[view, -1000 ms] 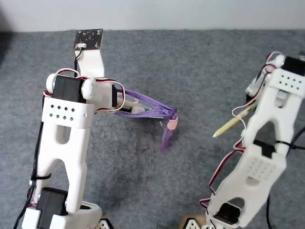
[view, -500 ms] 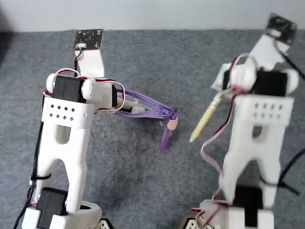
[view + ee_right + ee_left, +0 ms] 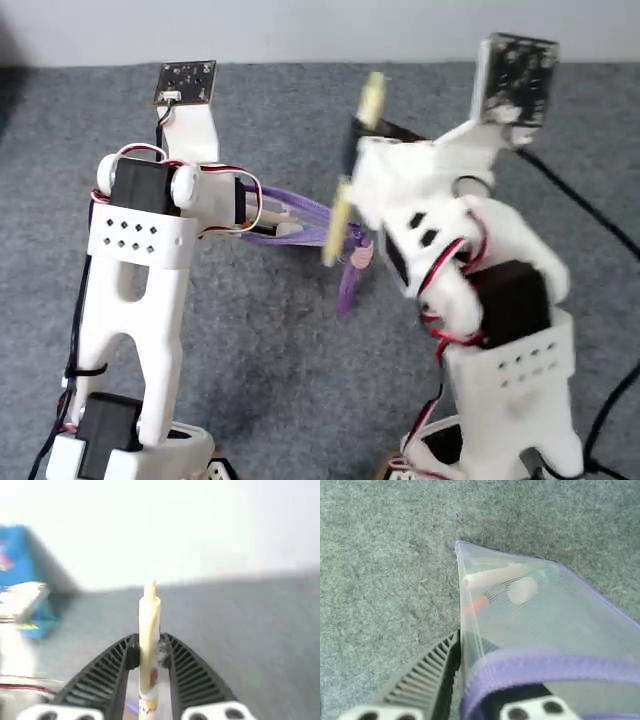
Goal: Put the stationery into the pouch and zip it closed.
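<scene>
Grey carpeted surface is lying under both arms. The clear, purple-edged pouch is sitting pinched at one edge in the closed left tool, with stationery pieces resting inside. The right tool is clamping a cream pen, which is crossing the pouch's far end in the high view.

Two white printed arms with black servos

The left arm and right arm have white plastic shells, each with a panel of small round holes, black servo blocks at the joints and loops of red, white and black wire. A small dark circuit board sits on each wrist. The right pincer has ribbed black fingers on a white base with screw holes.
</scene>
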`<action>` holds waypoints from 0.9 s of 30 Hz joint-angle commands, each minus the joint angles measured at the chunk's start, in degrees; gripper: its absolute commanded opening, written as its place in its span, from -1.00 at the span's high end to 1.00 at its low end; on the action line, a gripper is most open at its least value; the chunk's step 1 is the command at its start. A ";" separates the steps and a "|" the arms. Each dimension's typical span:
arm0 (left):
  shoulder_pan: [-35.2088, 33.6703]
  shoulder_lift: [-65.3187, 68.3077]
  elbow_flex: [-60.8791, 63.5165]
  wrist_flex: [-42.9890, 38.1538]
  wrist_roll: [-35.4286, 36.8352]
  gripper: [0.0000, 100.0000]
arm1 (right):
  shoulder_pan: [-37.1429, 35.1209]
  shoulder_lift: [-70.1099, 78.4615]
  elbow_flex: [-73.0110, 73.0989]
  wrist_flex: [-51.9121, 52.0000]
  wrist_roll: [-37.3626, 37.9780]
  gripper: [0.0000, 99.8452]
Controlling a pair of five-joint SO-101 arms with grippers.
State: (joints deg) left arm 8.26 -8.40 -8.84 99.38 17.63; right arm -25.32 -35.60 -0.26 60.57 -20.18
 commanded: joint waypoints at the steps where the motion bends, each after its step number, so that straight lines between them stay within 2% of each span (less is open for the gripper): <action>1: 0.53 -0.62 0.04 0.62 0.35 0.97 | -3.82 -1.98 2.37 -10.95 5.54 0.98; 4: 0.53 -0.62 0.04 0.62 0.35 0.97 | -5.67 -1.89 3.43 -16.57 9.41 0.98; 12: 0.53 -0.62 0.04 0.53 0.35 0.97 | -8.92 -2.07 10.29 -22.37 16.79 0.98; 21: 0.09 -0.62 0.04 0.53 0.35 0.97 | -9.10 -7.78 23.74 -22.29 29.27 0.97; 23: 0.09 -0.62 0.04 0.44 0.35 0.97 | -9.10 -10.86 27.16 -21.67 31.38 0.88; 27: 0.09 -0.62 0.04 0.26 0.35 0.97 | -10.07 -15.34 29.19 -15.34 32.88 0.56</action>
State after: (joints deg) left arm 8.26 -8.40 -8.84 99.38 17.63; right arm -34.29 -47.74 28.48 41.41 11.21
